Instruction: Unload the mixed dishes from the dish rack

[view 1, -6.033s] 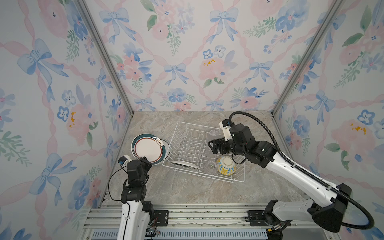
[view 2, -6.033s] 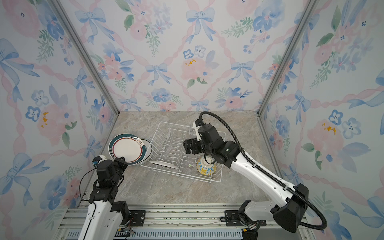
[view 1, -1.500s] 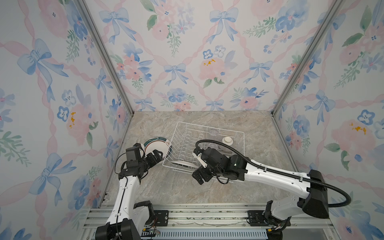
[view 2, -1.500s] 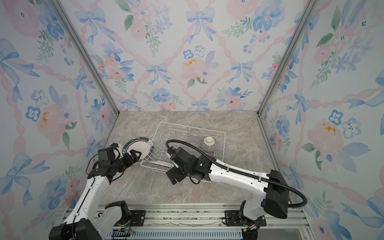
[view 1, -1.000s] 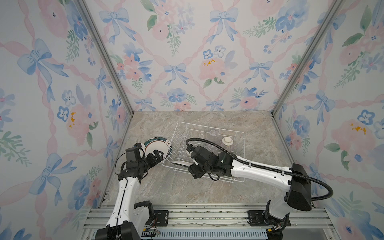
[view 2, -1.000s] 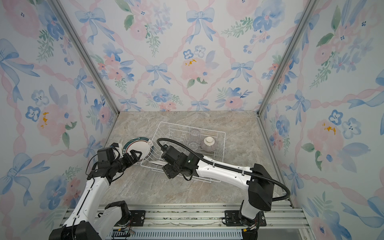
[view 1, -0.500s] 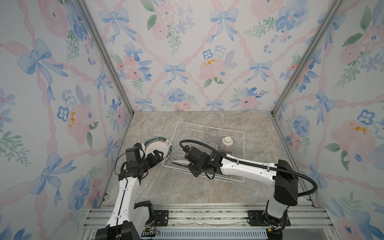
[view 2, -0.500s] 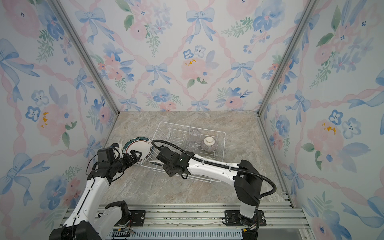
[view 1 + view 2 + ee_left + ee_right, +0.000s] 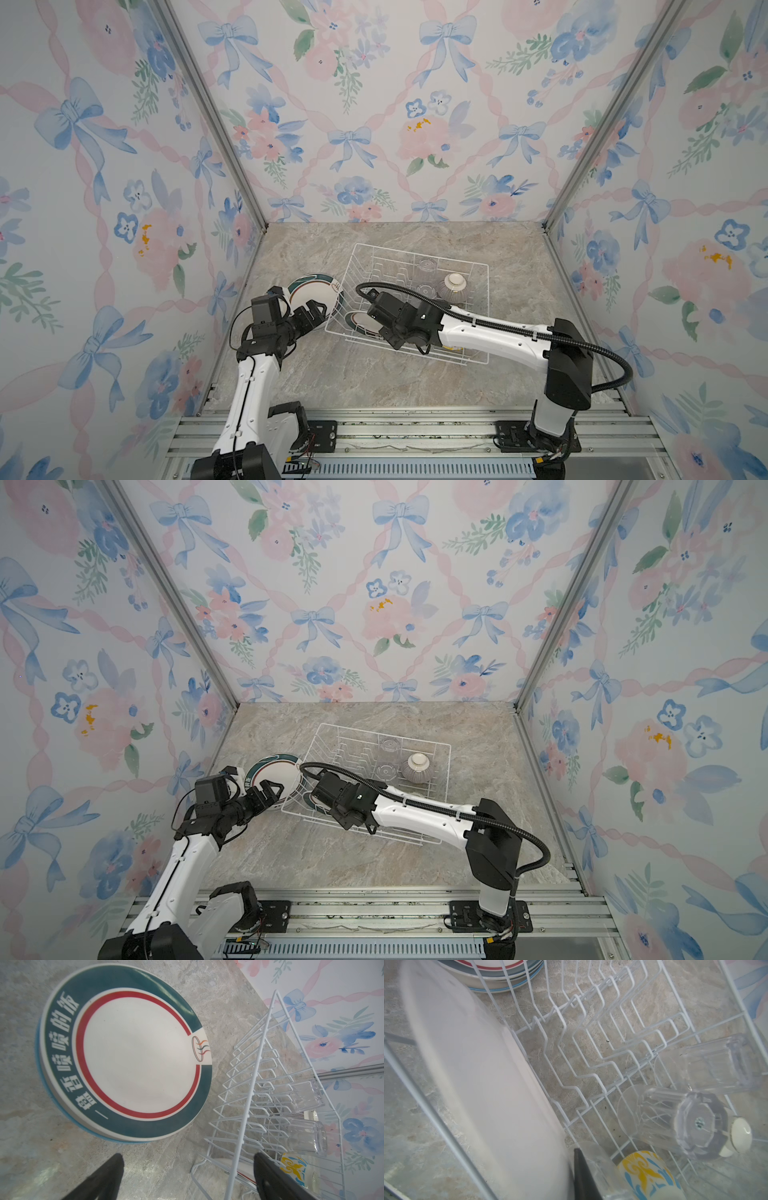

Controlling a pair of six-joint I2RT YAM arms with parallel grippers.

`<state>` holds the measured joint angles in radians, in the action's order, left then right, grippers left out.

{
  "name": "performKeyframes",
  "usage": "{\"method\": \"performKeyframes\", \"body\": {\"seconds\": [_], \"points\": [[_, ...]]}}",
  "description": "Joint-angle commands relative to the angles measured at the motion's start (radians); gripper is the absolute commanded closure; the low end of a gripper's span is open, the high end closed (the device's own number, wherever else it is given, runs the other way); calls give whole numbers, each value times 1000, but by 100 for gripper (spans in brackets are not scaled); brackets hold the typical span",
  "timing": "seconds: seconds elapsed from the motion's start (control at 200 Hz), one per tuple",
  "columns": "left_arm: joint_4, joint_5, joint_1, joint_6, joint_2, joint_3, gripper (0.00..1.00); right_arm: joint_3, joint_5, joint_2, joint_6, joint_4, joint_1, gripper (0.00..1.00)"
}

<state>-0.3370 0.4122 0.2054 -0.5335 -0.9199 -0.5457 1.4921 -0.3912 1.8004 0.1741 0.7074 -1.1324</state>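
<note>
My right jaws sit on the plate [image 9: 477,1084] in the dish rack [image 9: 419,254] to lift it, grip unclear to me; left jaws gape, plate stack [image 9: 135,1053] just ahead

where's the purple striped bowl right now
In a top view the purple-striped bowl sits upside down near the dish rack's far right corner, beside two glass cups.

White coated wire dish rack [image 9: 260,1057], 2 clear faceted glass cups [image 9: 675,1118], glossy glazed ceramic plate [image 9: 137,1053], matt marble-look tabletop [image 9: 374,374], brushed metal rail [image 9: 415,428].
</note>
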Motion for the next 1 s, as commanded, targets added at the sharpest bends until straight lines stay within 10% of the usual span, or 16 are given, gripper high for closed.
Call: {"method": "performKeyframes", "body": {"seconds": [0.0,0.995], "points": [[18,-6,-3,18,-3,13,2,39,-28,-11,-7,29,2,85],[18,-22,-3,5,31,20,2,-3,76,-212,79,-56,131,100]]}}
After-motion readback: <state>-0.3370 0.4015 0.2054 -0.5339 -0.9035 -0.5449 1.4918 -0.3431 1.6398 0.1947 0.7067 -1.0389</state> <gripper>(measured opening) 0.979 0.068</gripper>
